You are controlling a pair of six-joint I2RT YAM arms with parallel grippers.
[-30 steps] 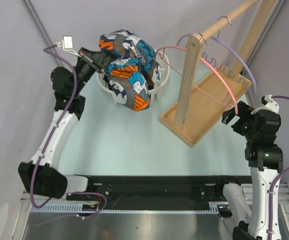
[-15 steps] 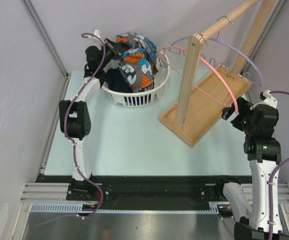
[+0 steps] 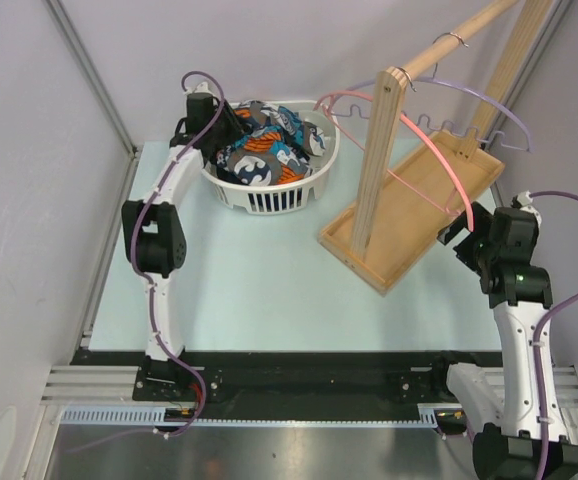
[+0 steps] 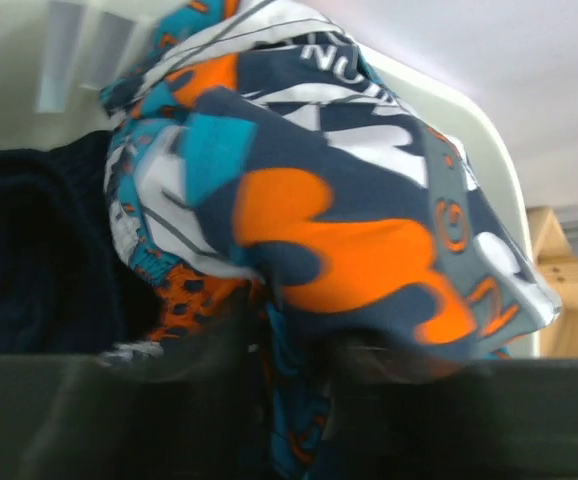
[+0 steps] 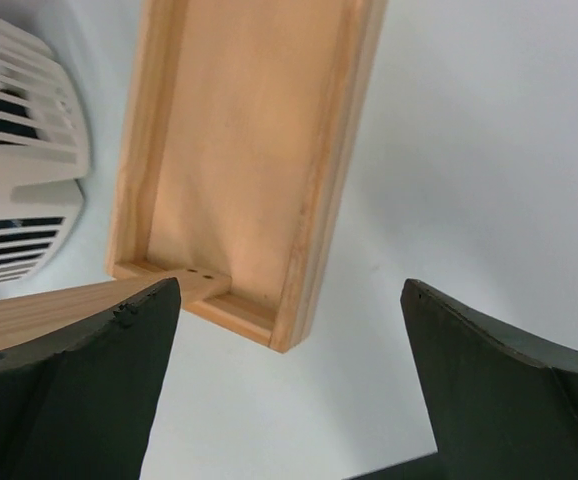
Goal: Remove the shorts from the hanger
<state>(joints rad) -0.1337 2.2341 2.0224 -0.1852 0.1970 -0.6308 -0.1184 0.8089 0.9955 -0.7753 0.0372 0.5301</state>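
The shorts (image 3: 269, 148), with a busy teal, orange, white and black print, lie bunched in the white basket (image 3: 314, 180) at the back. My left gripper (image 3: 231, 128) reaches into the basket from the left. In the left wrist view the shorts (image 4: 349, 220) fill the frame and a strip of the fabric runs between my dark blurred jaws, and my left gripper (image 4: 299, 400) is opening to let it go. The lavender hanger (image 3: 474, 95) hangs bare on the wooden rod. My right gripper (image 3: 466, 235) is open and empty beside the rack base; its fingers (image 5: 89, 380) stand wide apart.
A pink hanger (image 3: 449, 170) hangs on the same rod. The wooden rack (image 3: 379, 130) stands on a tray-like base (image 5: 239, 150) at the right. A dark navy garment (image 4: 29, 250) lies in the basket under the shorts. Grey walls close in on both sides.
My left arm lowered the shorts from high above the basket into it. My right gripper shifted slightly nearer the rack base.
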